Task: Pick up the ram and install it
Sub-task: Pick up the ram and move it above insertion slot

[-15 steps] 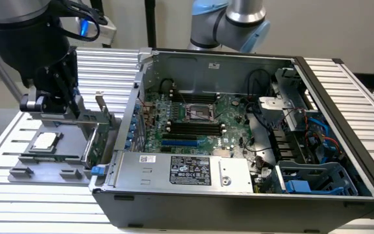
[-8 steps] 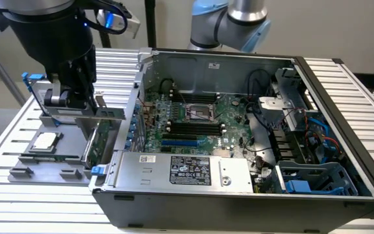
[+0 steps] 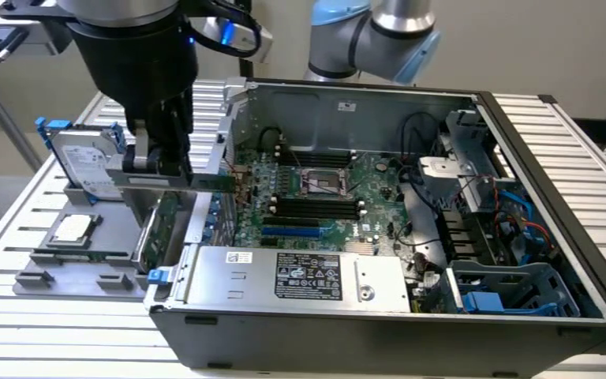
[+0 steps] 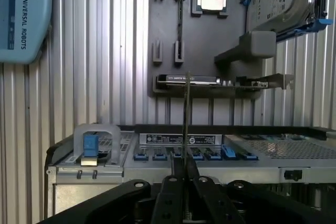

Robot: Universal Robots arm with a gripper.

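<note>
Open computer case (image 3: pixel 582 237) sits on the slatted table (image 3: pixel 29 332), motherboard (image 3: pixel 330 197) exposed, power supply (image 3: pixel 293 276) up front. Beside it, a grey tray (image 3: pixel 124 229) holds a hard drive (image 3: pixel 84 162) and a processor chip (image 3: pixel 72 229).

teach pendant (image 4: pixel 21 19): "UNIVERSAL ROBOTS" in dark capitals, running sideways along the light-blue casing, with a round white power button at one end of the words.
power supply label (image 3: pixel 308 278): black sticker with white print and marks on the silver power supply (image 3: pixel 382 296), lower middle of the exterior view. Too small to read.
white sticker (image 3: pixel 240 257): on the same box, towards the exterior view's left. Print not legible.
strip label (image 4: pixel 157 139): black with white print, on the case edge just beside the row of blue clips (image 4: pixel 210 155). Not legible.
hard drive label (image 3: pixel 84 167): pale, at the exterior view's left. Cannot be read.
expansion card (image 4: pixel 176 78): pale lettering on its dark edge, unreadable.
ram (image 4: pixel 187 103): seen edge-on, so any print cannot be read.
</note>
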